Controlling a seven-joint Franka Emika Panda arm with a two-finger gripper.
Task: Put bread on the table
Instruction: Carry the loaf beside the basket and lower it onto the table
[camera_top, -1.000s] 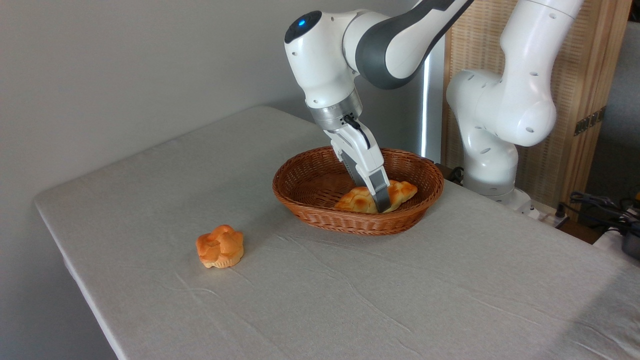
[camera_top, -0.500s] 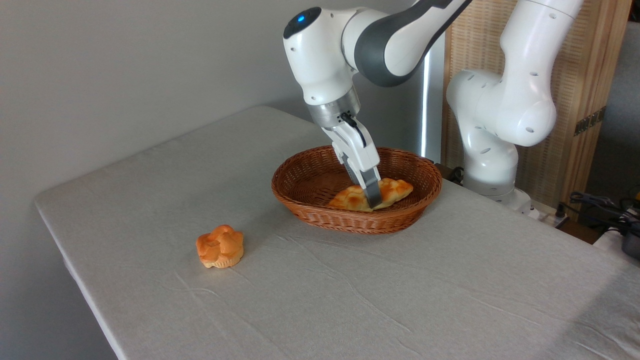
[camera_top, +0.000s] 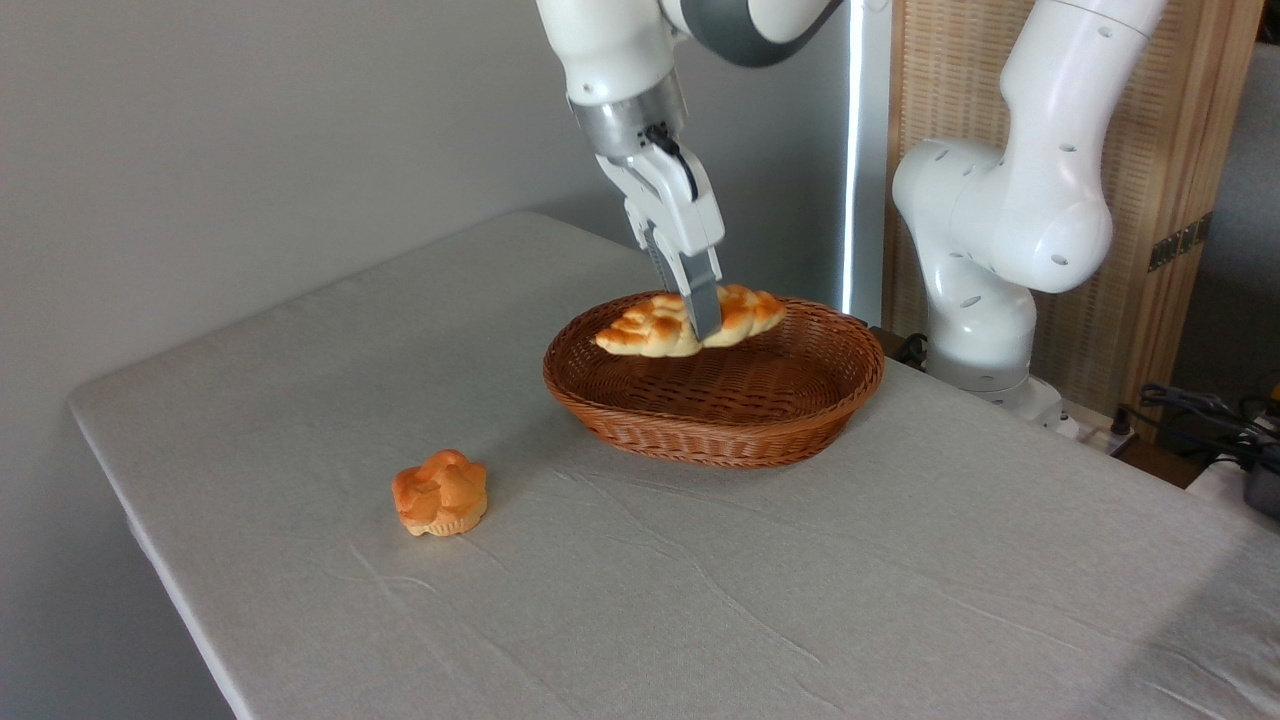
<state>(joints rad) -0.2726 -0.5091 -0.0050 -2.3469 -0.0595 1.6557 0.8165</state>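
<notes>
I am gripping the bread (camera_top: 660, 328) in my pincer (camera_top: 706, 322) — the fingers are closing on its middle, and the loaf is hanging clear above the wicker basket (camera_top: 715, 420), just right of the frame's centre, its left end tilting slightly down. The basket is sitting on the table (camera_top: 820, 600), and a small round bun (camera_top: 440, 492) is lying well apart — lower left.

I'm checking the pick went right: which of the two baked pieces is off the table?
The braided loaf, pinched in the hand above the basket. The flower-shaped bun lies on the table, untouched.
</notes>
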